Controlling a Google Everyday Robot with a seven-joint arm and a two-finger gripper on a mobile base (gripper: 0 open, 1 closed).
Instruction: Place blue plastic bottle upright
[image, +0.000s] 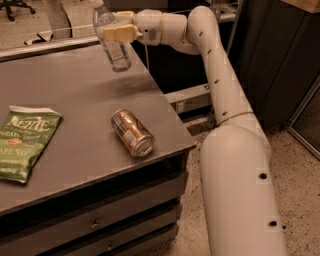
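Fingers (120, 33) of the gripper (114, 26), in the upper left-centre of the frame, are clamped around the blue plastic bottle (118, 56). The bottle is held nearly upright, cap up, over the far part of the grey tabletop (75, 95). The white arm (225, 100) fills the right side. A green potato chip bag (25, 142) lies at left, and a copper drink can (132, 132) lies on its side mid-frame.

Clear blue plastic bottle (119, 57), near-upright, held by pincer (117, 33) over table (75, 110).
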